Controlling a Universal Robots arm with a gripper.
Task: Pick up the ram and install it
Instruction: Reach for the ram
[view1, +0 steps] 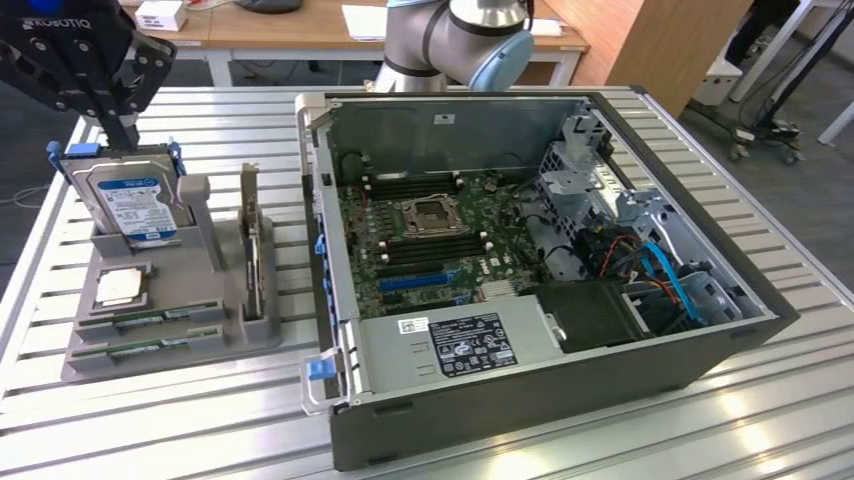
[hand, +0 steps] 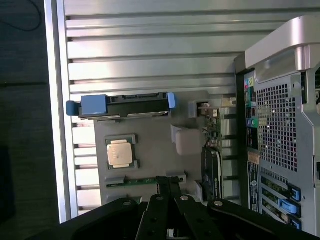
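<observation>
Slatted metal table (view1: 174, 420) carrying an open computer case (view1: 534, 385) and a grey holder (view1: 200, 200) of parts.
We see the gripper (view1: 127, 135) (hand: 167, 182) at the upper left of the exterior frame, fingers pressed together on nothing, over the hard drive (view1: 134, 205). The ram (view1: 150, 321) (hand: 145, 181) lies flat in a holder slot at lower left, beside a second stick (view1: 144, 347), near the processor chip (view1: 120, 287).

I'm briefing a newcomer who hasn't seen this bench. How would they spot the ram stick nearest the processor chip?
On the exterior view's left, beside the open computer case, stands a grey parts holder. At its near end the ram is the thin green stick lying flat right beside the square silver processor chip; a second stick lies nearer the edge.
</observation>
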